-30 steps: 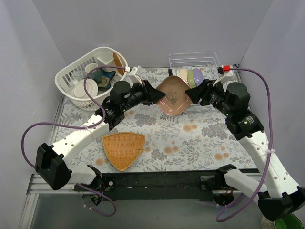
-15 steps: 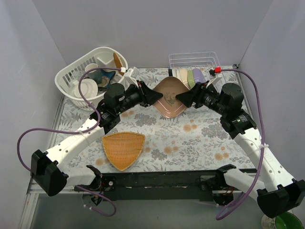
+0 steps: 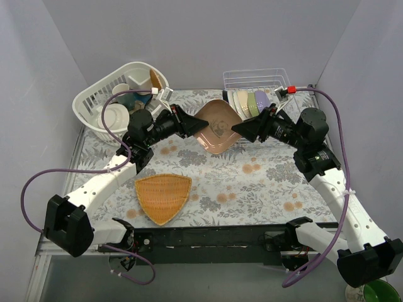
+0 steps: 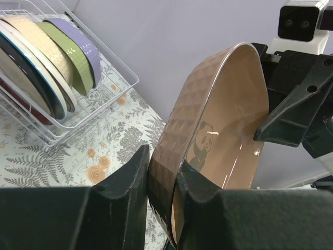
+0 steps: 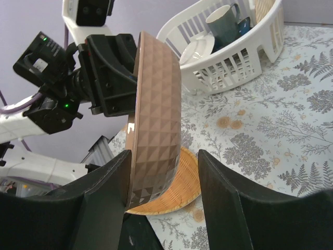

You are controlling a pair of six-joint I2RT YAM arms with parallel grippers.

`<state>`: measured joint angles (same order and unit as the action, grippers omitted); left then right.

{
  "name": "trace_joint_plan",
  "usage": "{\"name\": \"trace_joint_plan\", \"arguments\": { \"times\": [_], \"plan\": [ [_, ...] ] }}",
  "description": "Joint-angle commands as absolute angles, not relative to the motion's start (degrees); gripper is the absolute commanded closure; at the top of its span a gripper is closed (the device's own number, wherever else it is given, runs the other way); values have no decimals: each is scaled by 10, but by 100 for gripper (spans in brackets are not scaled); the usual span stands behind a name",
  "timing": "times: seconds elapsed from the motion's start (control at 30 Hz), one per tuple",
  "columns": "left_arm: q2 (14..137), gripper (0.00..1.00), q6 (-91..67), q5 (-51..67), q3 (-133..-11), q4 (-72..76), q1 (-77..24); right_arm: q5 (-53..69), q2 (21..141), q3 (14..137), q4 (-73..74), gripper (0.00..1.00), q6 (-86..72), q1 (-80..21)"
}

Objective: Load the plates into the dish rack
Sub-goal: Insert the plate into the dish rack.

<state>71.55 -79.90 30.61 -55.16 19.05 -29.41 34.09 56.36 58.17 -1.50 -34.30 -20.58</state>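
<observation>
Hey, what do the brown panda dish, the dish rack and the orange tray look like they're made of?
Brown panda dish: glossy, reflective inside, quilted relief outside; probably glazed ceramic, possibly melamine. Dish rack: thin white-coated wire. Orange tray: matte woven fibre, maybe straw or rattan.

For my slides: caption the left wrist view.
Left gripper clamps the brown panda dish upright; loaded dish rack behind.

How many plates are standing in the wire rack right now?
6 in the dish rack, left to right: dark red-brown plate, two white plates, cream dish, pale green dish, lilac dish. Others may hide behind them.
</observation>
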Motion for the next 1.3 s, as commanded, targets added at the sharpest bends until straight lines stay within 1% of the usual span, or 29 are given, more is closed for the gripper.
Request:
{"name": "trace_joint_plan", "arguments": {
  "times": [0.0, 0.23, 0.43, 0.57, 0.67, 0.73, 0.77, 0.8, 0.83, 0.87, 0.93, 0.97, 1.0, 1.03, 1.07, 1.1, 1.13, 1.17, 1.27],
  "plan": [
    [729, 100, -820, 363, -581, 252, -288, 391, 564, 570, -54, 39, -355, -200],
    [755, 100, -848, 391, -590, 295, -289, 415, 577, 551, -90, 37, -376, -200],
    [756, 100, -856, 400, -591, 306, -290, 418, 584, 542, -102, 38, -380, -200],
    [756, 100, -860, 402, -589, 315, -293, 424, 591, 530, -127, 40, -395, -200],
    [756, 100, -865, 404, -587, 324, -295, 432, 596, 526, -138, 46, -408, -200],
    [756, 100, -872, 406, -584, 334, -294, 436, 599, 519, -154, 57, -420, -200],
    [756, 100, -874, 406, -583, 339, -294, 440, 601, 518, -159, 66, -424, -200],
    [756, 100, -878, 408, -581, 344, -295, 442, 603, 517, -163, 86, -427, -200],
    [755, 100, -884, 409, -577, 354, -295, 444, 604, 518, -163, 96, -431, -200],
    [755, 100, -886, 408, -576, 355, -295, 440, 603, 518, -164, 99, -433, -200],
    [752, 89, -889, 407, -575, 356, -295, 433, 596, 519, -158, 99, -434, -200],
    [751, 79, -887, 406, -574, 354, -295, 425, 593, 521, -153, 99, -431, -200],
    [746, 51, -887, 405, -573, 353, -295, 418, 591, 525, -143, 99, -428, -200],
    [742, 36, -883, 403, -574, 344, -295, 411, 587, 536, -113, 99, -418, -200],
    [738, 26, -881, 400, -574, 338, -295, 387, 584, 545, -91, 99, -397, -200],
    [735, 11, -879, 399, -576, 332, -295, 370, 584, 556, -67, 99, -382, -200],
    [723, 4, -877, 395, -576, 321, -295, 354, 581, 579, -41, 99, -371, -200],
    [718, 2, -876, 393, -577, 315, -295, 318, 580, 591, -1, 99, -360, -200],
    [696, 2, -870, 392, -594, 285, -295, 251, 583, 637, 89, 99, -319, -200]
  ]
}}
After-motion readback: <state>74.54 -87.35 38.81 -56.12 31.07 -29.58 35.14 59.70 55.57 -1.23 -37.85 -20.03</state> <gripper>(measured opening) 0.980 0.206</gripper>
